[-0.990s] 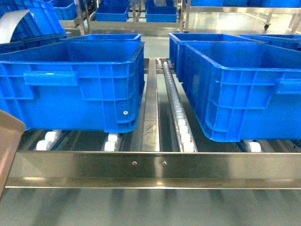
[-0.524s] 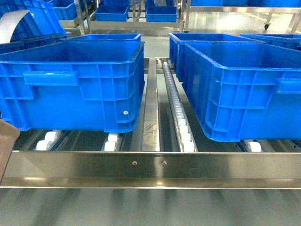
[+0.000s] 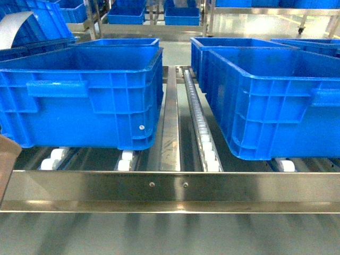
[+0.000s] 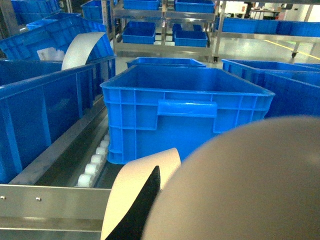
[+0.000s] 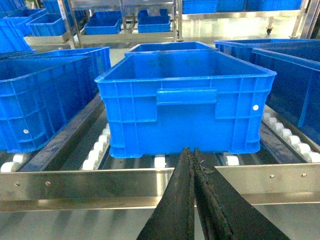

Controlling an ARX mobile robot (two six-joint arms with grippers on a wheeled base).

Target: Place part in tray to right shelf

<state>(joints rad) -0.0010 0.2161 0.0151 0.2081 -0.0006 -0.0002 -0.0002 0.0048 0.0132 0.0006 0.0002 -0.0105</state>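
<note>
The beige part fills the lower right of the left wrist view, and only its corner shows at the left edge of the head view. My left gripper is shut on the part; one black finger lies against the beige plastic. In the right wrist view my right gripper is shut with nothing in it, its tips level with the front rail of the right shelf. Neither gripper shows in the head view.
Two large blue crates stand on the shelf with a roller track and a steel strip between them. More crates sit behind and on racks across the aisle. A white curved sheet leans in a crate at the left.
The part's corner at the left edge of the head view has sunk and drawn back to the left, so less of it shows. The crates have not moved.
</note>
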